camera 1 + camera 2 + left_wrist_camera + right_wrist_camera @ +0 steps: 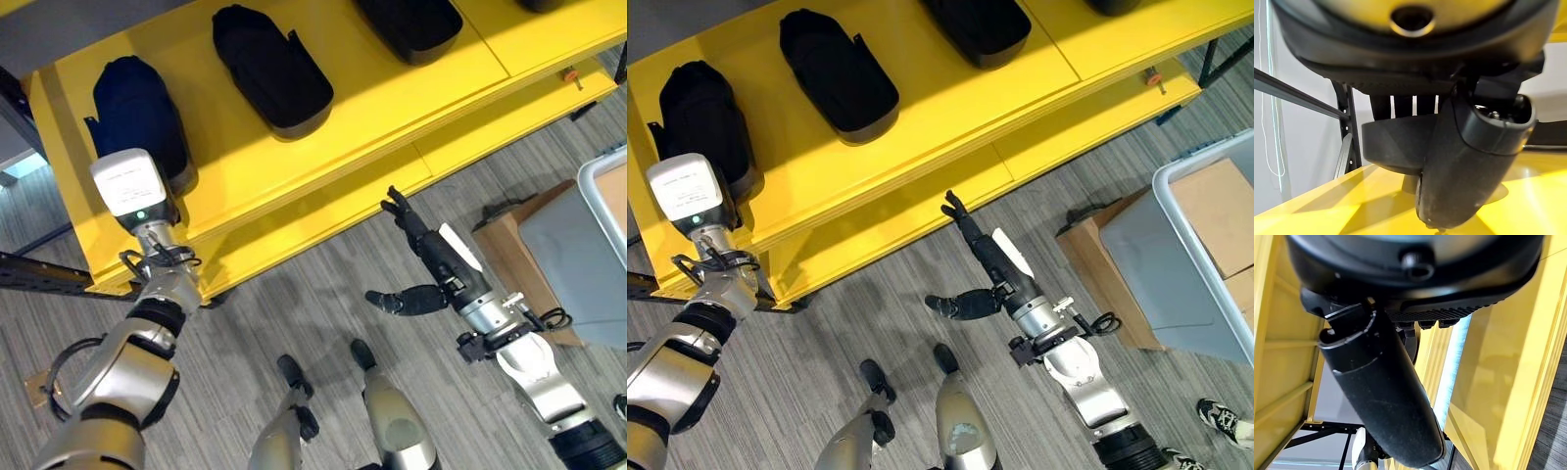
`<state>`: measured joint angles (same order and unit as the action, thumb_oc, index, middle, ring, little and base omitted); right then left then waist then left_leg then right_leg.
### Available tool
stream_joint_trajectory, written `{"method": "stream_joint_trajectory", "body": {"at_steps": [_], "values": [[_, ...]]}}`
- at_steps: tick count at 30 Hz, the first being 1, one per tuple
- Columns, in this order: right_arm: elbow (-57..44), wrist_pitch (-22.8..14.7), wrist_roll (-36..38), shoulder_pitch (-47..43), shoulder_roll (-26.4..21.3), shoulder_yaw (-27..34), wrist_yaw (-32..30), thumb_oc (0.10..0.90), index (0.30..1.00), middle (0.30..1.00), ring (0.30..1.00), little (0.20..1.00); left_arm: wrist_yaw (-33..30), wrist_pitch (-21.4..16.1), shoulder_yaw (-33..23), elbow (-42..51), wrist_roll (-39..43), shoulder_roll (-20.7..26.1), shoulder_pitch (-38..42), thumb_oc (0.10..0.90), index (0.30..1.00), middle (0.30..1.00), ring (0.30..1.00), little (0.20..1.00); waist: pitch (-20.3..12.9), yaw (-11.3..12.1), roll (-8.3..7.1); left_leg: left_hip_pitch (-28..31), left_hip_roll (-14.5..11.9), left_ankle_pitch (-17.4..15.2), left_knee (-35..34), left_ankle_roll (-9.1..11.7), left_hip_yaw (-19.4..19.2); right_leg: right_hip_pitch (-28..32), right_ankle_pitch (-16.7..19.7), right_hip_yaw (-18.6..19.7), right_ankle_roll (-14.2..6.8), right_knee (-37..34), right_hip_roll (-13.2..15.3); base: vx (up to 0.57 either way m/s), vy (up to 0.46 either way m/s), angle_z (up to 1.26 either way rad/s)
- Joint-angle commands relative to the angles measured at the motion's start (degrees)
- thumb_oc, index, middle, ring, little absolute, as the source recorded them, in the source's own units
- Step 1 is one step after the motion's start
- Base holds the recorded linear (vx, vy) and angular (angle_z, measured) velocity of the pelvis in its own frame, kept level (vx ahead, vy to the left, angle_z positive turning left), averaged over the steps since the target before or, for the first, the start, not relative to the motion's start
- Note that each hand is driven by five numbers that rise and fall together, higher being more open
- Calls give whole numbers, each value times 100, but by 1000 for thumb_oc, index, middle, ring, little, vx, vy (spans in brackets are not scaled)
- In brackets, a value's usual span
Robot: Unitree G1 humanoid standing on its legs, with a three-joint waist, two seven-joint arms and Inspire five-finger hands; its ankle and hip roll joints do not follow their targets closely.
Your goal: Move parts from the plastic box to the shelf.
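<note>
On the shelf: three black parts lie in a row on the yellow shelf (382,108), with the edge of a fourth just in view at the far right end.
First part: a dark part (137,113) at the shelf's left end, right beside the left hand.
Second part: a black part (272,69) near the shelf's middle, well apart from both hands.
Third part: a black part (411,24) further right along the shelf, cut by the frame.
Left hand: the left hand (1449,161) is over the shelf's left end against the first part (the arm's white wrist block covers it from above); I cannot tell whether its fingers grip the part or only rest near it.
Right hand: the right hand (994,264) hangs below the shelf's front edge, fingers straight, thumb spread, holding nothing.
Plastic box: the grey plastic box (1176,264) sits on a cardboard box right of the shelf, with a cardboard box (1225,211) inside.
</note>
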<state>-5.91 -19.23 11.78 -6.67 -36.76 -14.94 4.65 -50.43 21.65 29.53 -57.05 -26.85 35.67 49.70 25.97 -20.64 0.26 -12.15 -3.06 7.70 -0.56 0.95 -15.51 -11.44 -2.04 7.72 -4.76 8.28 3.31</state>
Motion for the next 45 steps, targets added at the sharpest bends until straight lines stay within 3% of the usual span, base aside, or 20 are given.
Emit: {"method": "stream_joint_trajectory", "body": {"at_steps": [1,14,15,16,17,18,29,35,38,45], "values": [[-460,-443,98,-299,33,342,-157,900,1000,1000,1000,1000,157,292,-230,-600,375,329,-228,400,300,300,300,300,-432,76,-308,103,-751,-896,1712,361,-314,-490,150,-519,81,115,48,0,0,0],[-495,-336,-45,-361,94,276,-302,900,1000,1000,1000,1000,189,190,-294,-589,632,248,-180,400,300,300,300,300,-359,89,-332,80,-778,-875,1756,373,-307,-507,137,-528,110,164,27,0,0,0],[-477,-325,-34,-380,90,267,-310,900,1000,1000,1000,1000,202,151,-293,-598,653,238,-171,480,413,413,413,413,-356,90,-335,77,-780,-878,1755,372,-309,-509,136,-531,114,165,27,0,0,0],[-458,-321,-26,-395,89,257,-311,900,1000,1000,1000,1000,198,96,-296,-615,650,229,-161,629,621,621,621,621,-355,92,-337,72,-783,-875,1755,373,-306,-511,136,-534,117,167,25,0,0,0],[-442,-325,-42,-408,91,244,-311,900,1000,1000,1000,1000,204,55,-302,-635,647,222,-150,869,956,956,956,956,-351,92,-339,70,-787,-870,1758,377,-307,-512,134,-532,120,172,22,0,0,0],[-438,-325,-45,-411,93,240,-310,900,1000,1000,1000,1000,205,46,-304,-640,650,221,-147,900,1000,1000,1000,1000,-350,91,-340,69,-789,-868,1759,378,-307,-513,133,-531,121,174,21,0,0,0],[-422,-283,-91,-425,76,167,-303,900,1000,1000,1000,1000,481,-839,-248,-514,703,105,-24,900,1000,1000,1000,1000,-363,35,-319,142,-777,-867,1698,378,-362,-492,120,-508,135,180,9,0,-1,0],[-482,-244,-91,-384,58,163,-225,900,1000,1000,1000,1000,545,-944,-127,-400,526,-19,-13,900,1000,1000,1000,1000,-378,-1,-310,196,-787,-837,1670,390,-396,-452,114,-503,135,178,6,10,-1,0],[-471,-222,-82,-417,33,121,-221,900,1000,1000,1000,1000,791,-1267,78,-286,203,-15,94,900,1000,1000,1000,1000,-394,-24,-300,226,-768,-857,1615,382,-432,-458,128,-489,127,166,3,0,0,0],[-538,-121,-55,-431,-41,172,-96,900,1000,1000,1000,1000,1552,-1514,414,-43,5,91,265,900,1000,1000,1000,1000,-399,-93,-217,321,-735,-831,1524,392,-471,-430,131,-456,119,158,-4,10,5,-1]]}}
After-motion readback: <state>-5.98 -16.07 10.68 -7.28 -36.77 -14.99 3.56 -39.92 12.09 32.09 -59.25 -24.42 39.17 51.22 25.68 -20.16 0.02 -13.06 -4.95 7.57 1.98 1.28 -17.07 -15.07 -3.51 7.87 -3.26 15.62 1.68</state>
